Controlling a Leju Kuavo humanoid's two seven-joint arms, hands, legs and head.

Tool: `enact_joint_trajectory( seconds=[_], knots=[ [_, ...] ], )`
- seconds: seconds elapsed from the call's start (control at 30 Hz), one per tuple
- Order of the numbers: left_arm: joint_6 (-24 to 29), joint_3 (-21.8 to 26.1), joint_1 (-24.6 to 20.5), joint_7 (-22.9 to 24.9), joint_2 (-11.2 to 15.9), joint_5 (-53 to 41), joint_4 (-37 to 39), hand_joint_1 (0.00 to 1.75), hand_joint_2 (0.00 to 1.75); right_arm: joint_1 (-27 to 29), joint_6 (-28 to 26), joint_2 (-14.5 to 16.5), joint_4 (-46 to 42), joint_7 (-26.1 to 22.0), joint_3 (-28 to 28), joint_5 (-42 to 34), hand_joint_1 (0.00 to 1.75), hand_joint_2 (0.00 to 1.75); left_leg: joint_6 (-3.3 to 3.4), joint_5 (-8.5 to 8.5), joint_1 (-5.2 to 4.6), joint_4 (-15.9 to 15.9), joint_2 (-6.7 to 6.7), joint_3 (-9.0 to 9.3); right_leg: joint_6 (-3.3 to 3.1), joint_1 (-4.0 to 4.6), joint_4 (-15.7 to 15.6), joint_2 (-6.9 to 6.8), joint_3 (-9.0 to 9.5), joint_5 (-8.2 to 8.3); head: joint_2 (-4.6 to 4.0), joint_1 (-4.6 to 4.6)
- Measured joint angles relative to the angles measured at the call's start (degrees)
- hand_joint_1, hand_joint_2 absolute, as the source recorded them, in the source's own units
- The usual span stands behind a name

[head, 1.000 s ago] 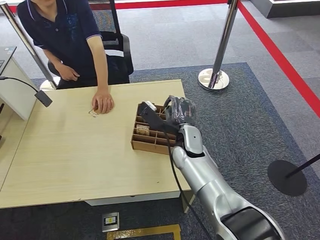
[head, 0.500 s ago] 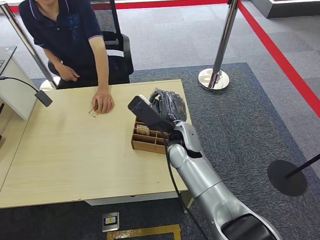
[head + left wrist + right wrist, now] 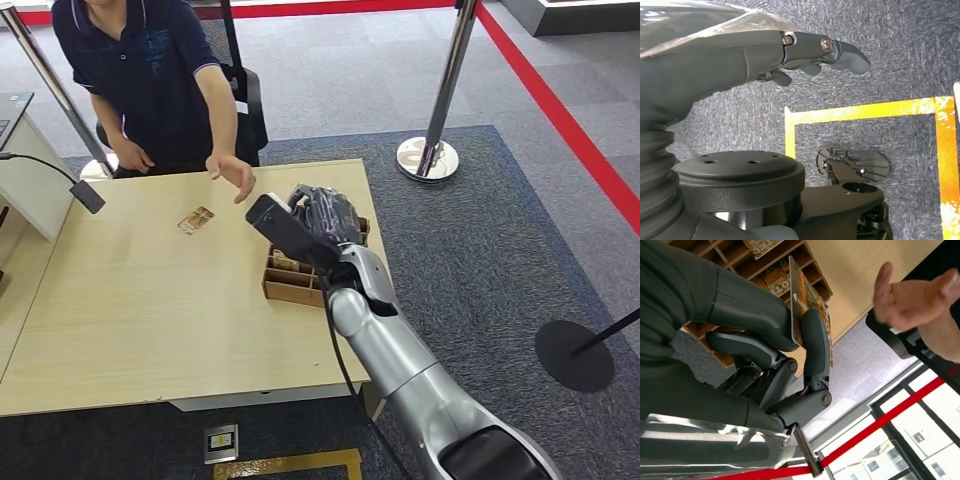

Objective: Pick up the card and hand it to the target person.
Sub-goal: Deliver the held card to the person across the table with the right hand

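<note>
Handover step; your right hand (image 3: 764, 355) pinches the card (image 3: 800, 300) above the wooden tray (image 3: 290, 285); left hand (image 3: 753, 55) hangs, holding nothing; next, reach toward the person's open palm (image 3: 238, 175).

Steel stanchion (image 3: 436, 140) (red belt), second card (image 3: 196, 219) on table (image 3: 136, 310)

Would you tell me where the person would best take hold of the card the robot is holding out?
By its free far end. The right hand pinches the card near one end between thumb and a finger, the rest sticking out clear. The person's open hand should probably close on that bare end, coming from their side.
</note>
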Motion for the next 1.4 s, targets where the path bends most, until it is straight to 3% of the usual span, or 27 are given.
enact_joint_trajectory(
  seconds=[0.63, 0.67, 0.77, 0.8, 0.87, 1.0, 1.4],
  knots=[
    [1.2, 0.0, 0.1, 0.0, 0.0, 0.3, 0.0, 0.00, 1.75, -2.6, 0.9, 1.9, 6.4, -2.0, 1.1, -4.3, 1.53, 1.75, 0.00, 0.00, 0.00, 0.0, -0.01, -0.05, 0.00, 0.00, 0.0, 0.00, -0.03, 0.00, 0.00, 0.00],
    [1.2, 0.0, 0.1, 0.0, 0.0, 0.3, 0.0, 0.00, 1.75, -2.7, 0.8, 1.9, 6.6, -2.0, 1.1, -4.4, 1.27, 1.75, 0.00, 0.00, 0.00, 0.0, -0.01, -0.05, 0.00, 0.00, 0.0, 0.00, -0.03, 0.00, 0.00, 0.01],
    [1.2, 0.0, 0.0, -0.1, 0.0, 0.3, 0.0, 0.00, 1.75, -2.9, 0.7, 2.0, 6.8, -2.0, 1.3, -4.6, 0.13, 1.75, 0.00, 0.00, 0.00, 0.0, -0.01, -0.08, 0.00, 0.00, 0.0, 0.00, -0.06, 0.00, 0.00, 0.01],
    [1.2, 0.0, 0.0, -0.1, 0.0, 0.3, 0.0, 0.00, 1.75, -3.0, 0.6, 2.0, 6.9, -2.0, 1.4, -4.6, 0.00, 1.75, 0.00, 0.00, 0.00, 0.0, -0.01, -0.08, 0.00, 0.00, 0.0, 0.00, -0.07, 0.00, 0.00, 0.01],
    [1.1, 0.0, -0.1, -0.1, 0.1, 0.2, 0.0, 0.00, 1.75, -3.1, 0.3, 2.0, 7.0, -2.0, 1.7, -4.5, 0.00, 1.75, 0.00, 0.00, 0.00, 0.0, -0.01, -0.09, 0.00, 0.00, 0.0, 0.00, -0.09, 0.00, 0.00, 0.01],
    [1.1, 0.0, -0.1, -0.1, 0.1, 0.3, 0.0, 0.00, 1.75, -3.3, -0.4, 2.0, 7.2, -2.0, 2.4, -4.1, 0.00, 0.00, 0.00, 0.00, 0.00, 0.0, 0.00, -0.09, 0.00, 0.00, 0.0, 0.00, -0.10, 0.00, 0.00, 0.01],
    [1.8, 0.0, 0.1, -0.7, 0.2, 0.9, 0.0, 0.00, 1.75, -3.1, -4.0, 1.0, 6.0, -2.4, 3.9, -0.3, 0.00, 0.00, -0.01, 0.00, 0.00, 0.0, 0.00, -0.09, 0.00, 0.00, 0.0, 0.00, -0.11, 0.00, 0.00, 0.00]
  ],
)
